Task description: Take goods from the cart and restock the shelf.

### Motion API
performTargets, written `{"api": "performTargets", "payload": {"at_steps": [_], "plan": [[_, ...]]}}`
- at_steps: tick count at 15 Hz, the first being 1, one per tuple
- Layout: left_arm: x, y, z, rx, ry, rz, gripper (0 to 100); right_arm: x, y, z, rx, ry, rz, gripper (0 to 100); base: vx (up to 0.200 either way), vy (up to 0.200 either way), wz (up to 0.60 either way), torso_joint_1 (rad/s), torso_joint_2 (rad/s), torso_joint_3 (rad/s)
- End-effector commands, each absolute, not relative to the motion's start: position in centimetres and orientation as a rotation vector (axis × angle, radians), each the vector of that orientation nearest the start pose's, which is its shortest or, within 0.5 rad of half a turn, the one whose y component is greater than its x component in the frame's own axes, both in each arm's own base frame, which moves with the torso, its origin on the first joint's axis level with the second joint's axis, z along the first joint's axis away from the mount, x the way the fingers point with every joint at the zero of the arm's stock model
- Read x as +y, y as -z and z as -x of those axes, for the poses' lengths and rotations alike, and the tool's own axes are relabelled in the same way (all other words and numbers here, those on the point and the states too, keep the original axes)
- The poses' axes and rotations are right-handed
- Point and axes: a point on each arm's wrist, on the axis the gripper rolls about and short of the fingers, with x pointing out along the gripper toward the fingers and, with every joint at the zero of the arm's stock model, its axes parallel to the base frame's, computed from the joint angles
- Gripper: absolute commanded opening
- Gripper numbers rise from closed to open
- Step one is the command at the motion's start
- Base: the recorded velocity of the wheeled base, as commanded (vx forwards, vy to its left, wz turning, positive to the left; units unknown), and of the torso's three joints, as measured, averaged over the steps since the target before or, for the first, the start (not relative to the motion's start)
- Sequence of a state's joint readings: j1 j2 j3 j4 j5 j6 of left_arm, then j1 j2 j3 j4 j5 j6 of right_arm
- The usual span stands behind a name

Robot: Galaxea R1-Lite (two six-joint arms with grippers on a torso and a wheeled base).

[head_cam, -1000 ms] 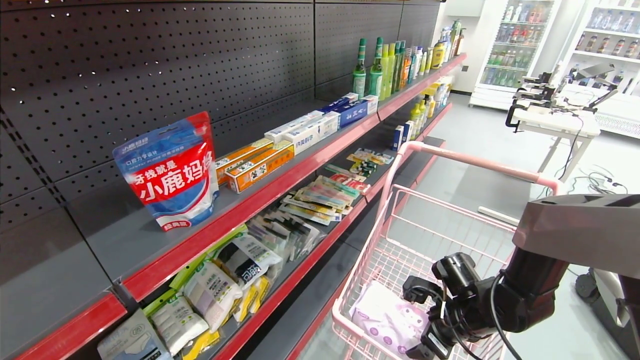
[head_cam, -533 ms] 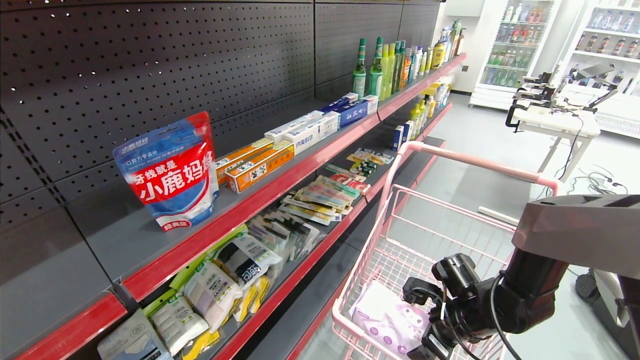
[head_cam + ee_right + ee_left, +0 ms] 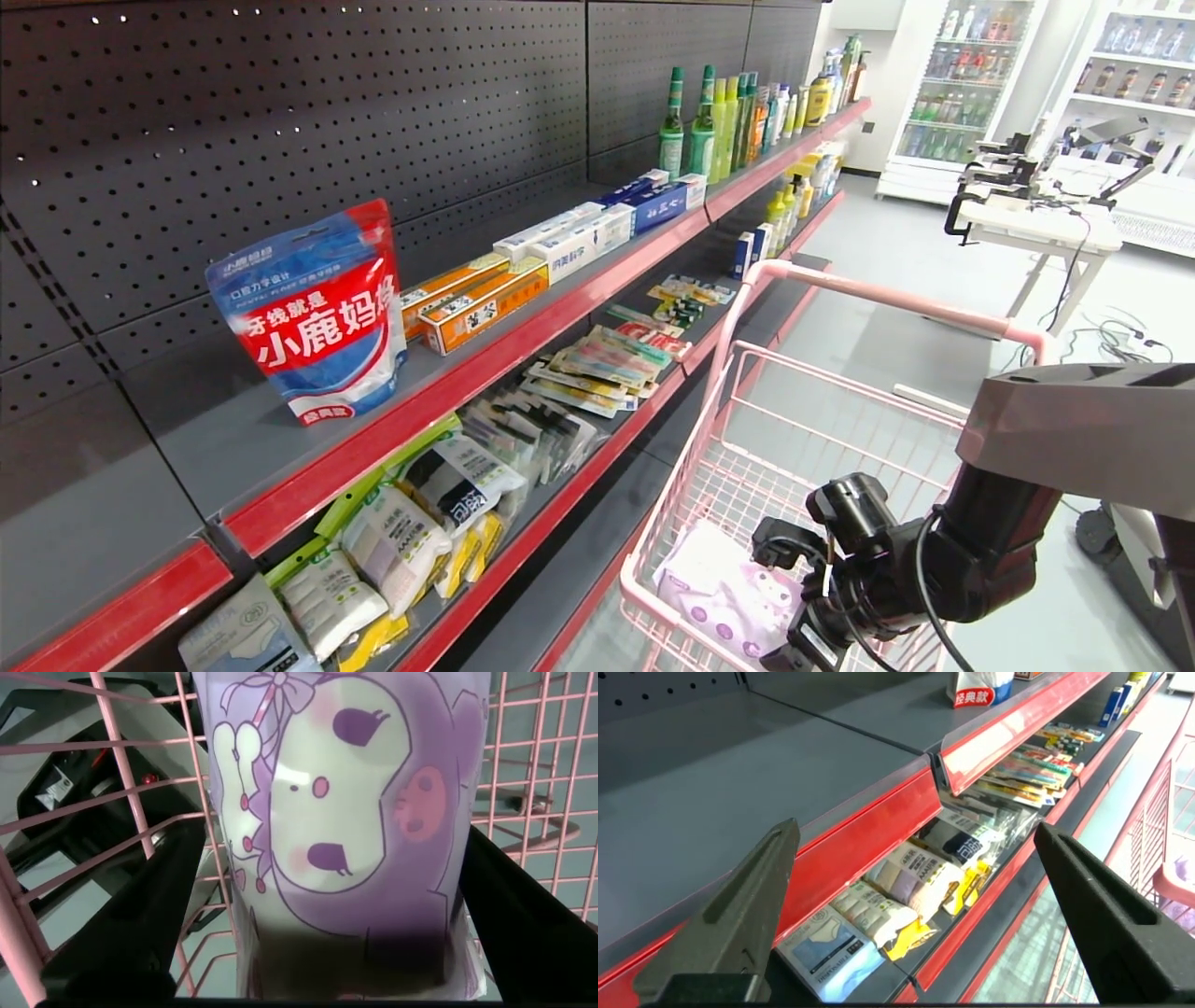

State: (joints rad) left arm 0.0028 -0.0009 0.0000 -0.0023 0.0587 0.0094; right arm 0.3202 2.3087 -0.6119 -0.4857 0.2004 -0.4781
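A purple-and-white cartoon-print package (image 3: 721, 597) lies at the near corner of the pink wire cart (image 3: 868, 297). My right gripper (image 3: 798, 642) is low inside the cart beside it. In the right wrist view the package (image 3: 346, 812) stands between the two fingers of that gripper (image 3: 336, 838), which is open with one finger on each side. My left gripper (image 3: 915, 831) is open and holds nothing; it faces the bare near end of the grey shelf (image 3: 738, 775) with the red front strip.
A blue-and-red pouch (image 3: 313, 313) stands on the upper shelf (image 3: 215, 439), with toothpaste boxes (image 3: 481, 299) and bottles (image 3: 709, 121) farther along. Bagged goods (image 3: 392, 541) fill the lower shelf. A white table (image 3: 1036, 224) and drink fridges stand at the far right.
The head camera has tilted slightly, so the whole picture has shifted a little. The right gripper and the package stay where they were.
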Motion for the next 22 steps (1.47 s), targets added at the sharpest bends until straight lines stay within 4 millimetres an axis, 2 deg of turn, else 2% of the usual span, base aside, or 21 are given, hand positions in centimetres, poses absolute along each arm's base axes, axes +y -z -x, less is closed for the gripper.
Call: {"api": "performTargets", "payload": {"at_steps": [1, 10, 11, 15, 16, 18, 19, 22], "plan": [[0.1, -7.6, 2.3, -0.003, -0.061, -0.009, 100, 9.6, 5.6, -27.5, 1.088, -0.742, 0.480, 100, 0.000, 0.000, 0.00, 0.000, 0.00, 0.000], [0.1, -7.6, 2.3, -0.003, -0.061, -0.009, 100, 9.6, 6.0, -27.7, 1.066, -0.716, 0.494, 100, 0.000, 0.000, 0.00, 0.000, 0.00, 0.000], [0.1, -7.6, 2.3, -0.003, -0.063, -0.009, 100, 9.5, 6.2, -27.4, 1.072, -0.718, 0.493, 0, 0.000, 0.000, 0.00, 0.000, 0.00, 0.000], [0.1, -7.6, 2.3, -0.001, -0.063, -0.009, 100, 9.5, 6.1, -27.5, 1.065, -0.695, 0.461, 0, 0.000, 0.000, 0.00, 0.000, 0.00, 0.000], [0.1, -7.6, 2.3, -0.003, -0.061, -0.009, 100, 9.6, 5.7, -27.7, 1.053, -0.647, 0.393, 0, 0.000, 0.000, 0.00, 0.000, 0.00, 0.000], [0.1, -7.6, 2.3, -0.003, -0.061, -0.009, 100, 10.0, 3.3, -27.8, 0.984, -0.574, 0.263, 0, 0.000, 0.000, 0.00, 0.000, 0.00, 0.000], [0.1, -7.6, 2.3, -0.001, -0.061, -0.009, 100, 10.3, 1.5, -27.0, 0.963, -0.547, 0.188, 0, 0.000, 0.000, 0.00, 0.000, 0.00, 0.000], [0.1, -7.6, 2.3, -0.001, -0.061, -0.009, 100, 9.6, -1.6, -24.9, 0.908, -0.464, 0.141, 0, 0.000, 0.000, 0.00, 0.000, 0.00, 0.000]]}}
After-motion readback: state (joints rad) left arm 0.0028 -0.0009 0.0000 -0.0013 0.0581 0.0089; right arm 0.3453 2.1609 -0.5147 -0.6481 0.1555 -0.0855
